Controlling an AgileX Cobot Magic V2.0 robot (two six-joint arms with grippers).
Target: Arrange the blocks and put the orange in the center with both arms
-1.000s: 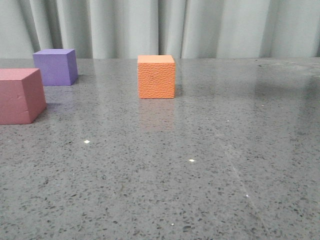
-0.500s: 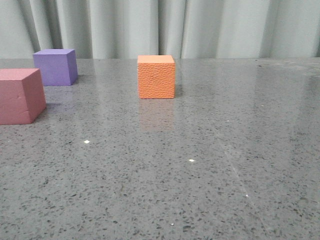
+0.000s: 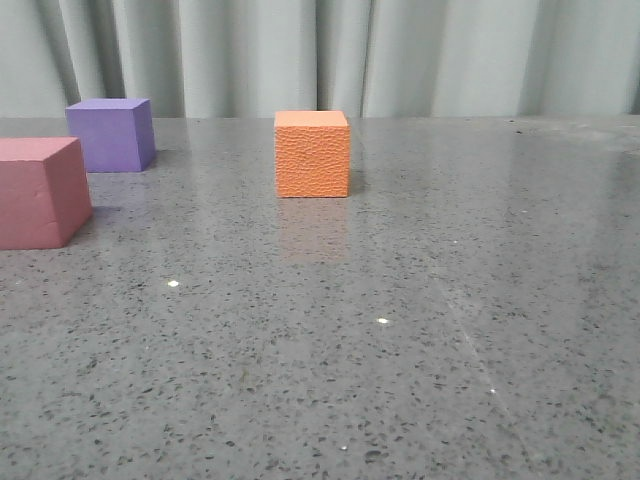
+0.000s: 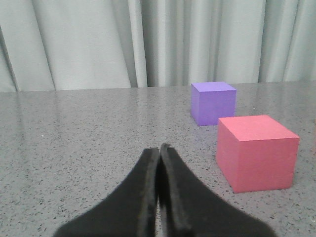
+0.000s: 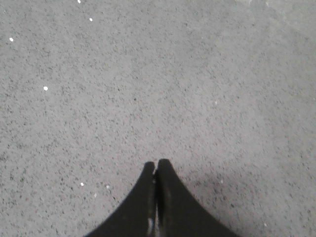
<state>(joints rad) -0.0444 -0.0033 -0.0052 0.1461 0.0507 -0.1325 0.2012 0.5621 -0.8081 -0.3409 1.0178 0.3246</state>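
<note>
left gripper [image 4: 159, 150] jaws closed, right gripper [image 5: 156, 165] likewise, both empty

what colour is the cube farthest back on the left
Purple; the front view shows it best, behind the pinkish-red cube.

The left end effector [image 4: 159, 150] is matte black, its two curved fingers tapering to points. The right end effector [image 5: 156, 165] looks identical: black, claw-shaped.

Left gripper [image 4: 159, 150] low over table [image 4: 89, 133]. Two blocks ahead of its tips, off to one side: nearer block [image 4: 256, 152] just ahead, farther block [image 4: 213, 102] behind that one, near the curtain [image 4: 98, 44]. Right gripper [image 5: 156, 167] over bare tabletop only.
</note>
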